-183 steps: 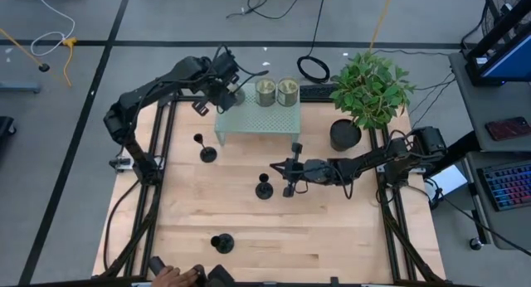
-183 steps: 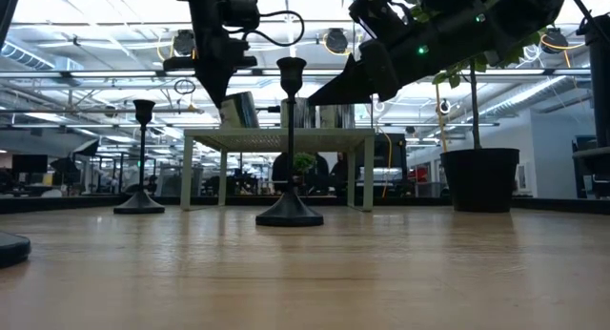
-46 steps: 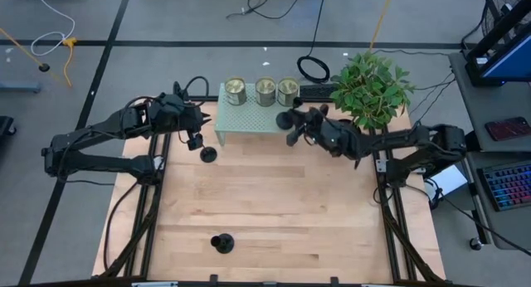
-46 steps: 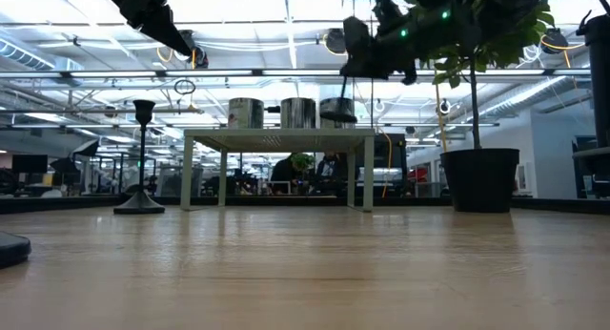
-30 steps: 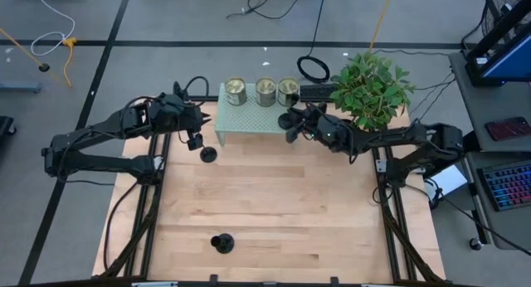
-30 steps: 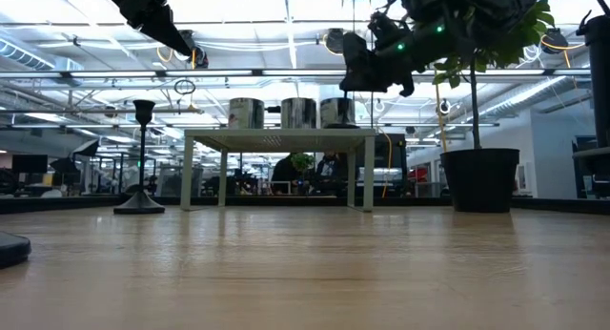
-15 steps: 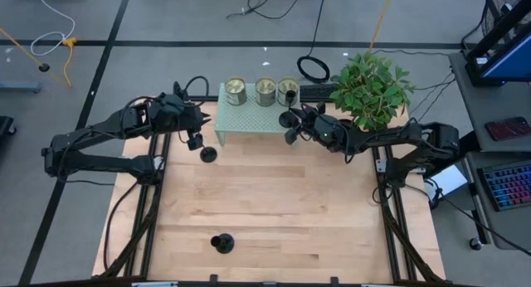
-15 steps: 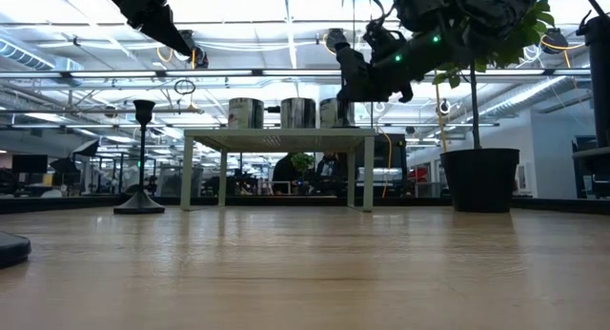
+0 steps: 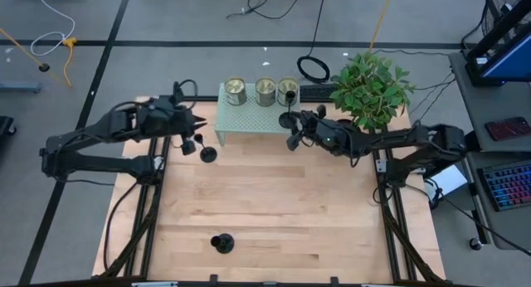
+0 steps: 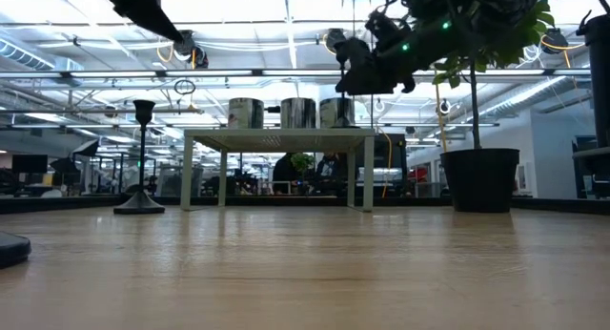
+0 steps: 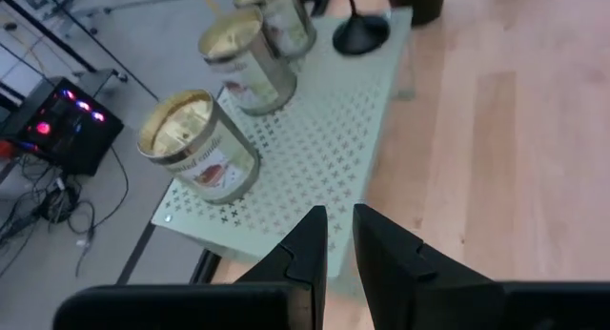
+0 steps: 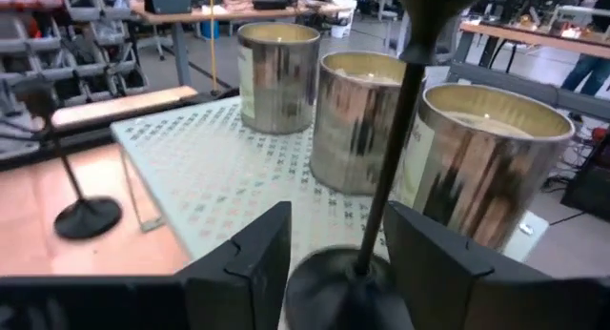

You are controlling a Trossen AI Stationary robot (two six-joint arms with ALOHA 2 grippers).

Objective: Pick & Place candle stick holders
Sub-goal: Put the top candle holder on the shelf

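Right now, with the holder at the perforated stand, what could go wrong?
The right gripper has set the candle stick holder near the stand's right edge, close by the cans. Opening or pulling back off-line could tip it, or knock it into a can. The left gripper, nearly shut, hovers by the stand's other end, near the second holder.

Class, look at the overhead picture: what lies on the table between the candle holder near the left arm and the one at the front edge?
Nothing: between the candle holder beside the left gripper and the front candle holder, the high view shows only bare wooden table.
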